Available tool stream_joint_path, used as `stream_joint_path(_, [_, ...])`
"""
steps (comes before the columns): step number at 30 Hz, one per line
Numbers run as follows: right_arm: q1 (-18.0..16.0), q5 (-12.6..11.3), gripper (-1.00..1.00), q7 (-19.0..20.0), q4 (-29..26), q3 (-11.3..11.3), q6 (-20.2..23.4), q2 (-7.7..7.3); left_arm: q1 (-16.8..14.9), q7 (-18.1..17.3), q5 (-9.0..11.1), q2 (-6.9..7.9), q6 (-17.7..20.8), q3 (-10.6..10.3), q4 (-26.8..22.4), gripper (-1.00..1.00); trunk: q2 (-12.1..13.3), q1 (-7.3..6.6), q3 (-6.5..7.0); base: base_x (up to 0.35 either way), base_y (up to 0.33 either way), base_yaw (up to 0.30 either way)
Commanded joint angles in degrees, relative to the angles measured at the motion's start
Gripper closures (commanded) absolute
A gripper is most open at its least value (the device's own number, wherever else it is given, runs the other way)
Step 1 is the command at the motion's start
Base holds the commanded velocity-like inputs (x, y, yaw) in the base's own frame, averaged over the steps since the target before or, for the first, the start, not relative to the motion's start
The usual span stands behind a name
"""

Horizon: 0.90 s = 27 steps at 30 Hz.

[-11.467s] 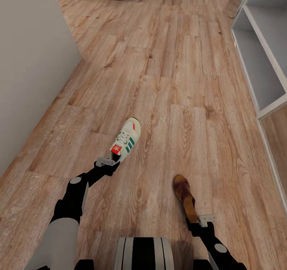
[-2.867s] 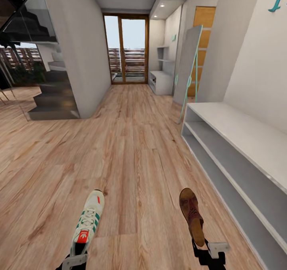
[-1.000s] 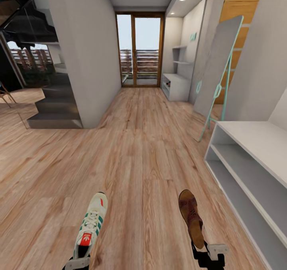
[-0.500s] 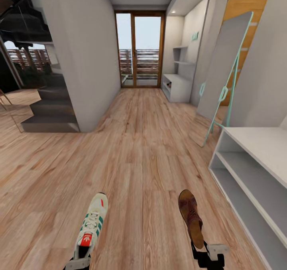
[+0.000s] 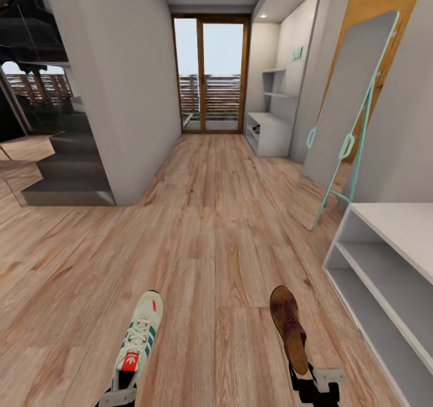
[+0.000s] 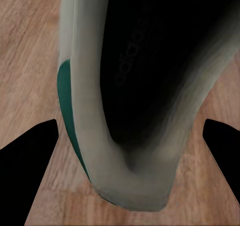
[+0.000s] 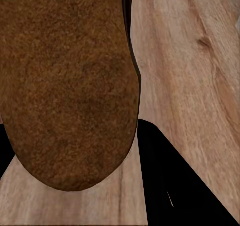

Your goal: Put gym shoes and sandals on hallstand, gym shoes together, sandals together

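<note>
The left pincer (image 5: 117,395) grips a white lace-up sneaker with green stripes (image 5: 139,339) by its heel. The right pincer (image 5: 313,378) grips a dark brown leather sandal (image 5: 288,327) — both carried above the wood plank floor (image 5: 204,238), likely bound for the pale-grey shoe rack (image 5: 267,131) far down the corridor.

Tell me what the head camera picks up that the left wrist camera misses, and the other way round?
Head view alone: the sandal held by the right gripper, the hallstand at the far end, a leaning mirror, a pale-grey bench and glass doors. Left wrist view alone: a close look down into the shoe's dark inside with faint lettering, between its two black fingers. Both share the gym shoe and the corridor floor.
</note>
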Motion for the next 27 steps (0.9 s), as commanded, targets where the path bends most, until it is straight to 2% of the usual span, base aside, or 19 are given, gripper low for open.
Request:
stream_joint_path(1, [-0.06, -0.16, 1.00, 0.67, -0.01, -0.47, -0.12, 0.02, -0.06, -0.51, -0.30, -0.08, -0.18, 0.49, -0.03, 1.00, -0.02, 0.02, -0.05, 0.334, 0.000, 0.000])
stream_joint_path(27, [-0.05, -0.16, 1.00, 0.76, -0.01, -0.39, -0.12, 0.07, -0.06, -0.51, -0.25, -0.08, -0.23, 0.49, -0.03, 1.00, -0.02, 0.02, 1.75, 0.334, 0.000, 0.000])
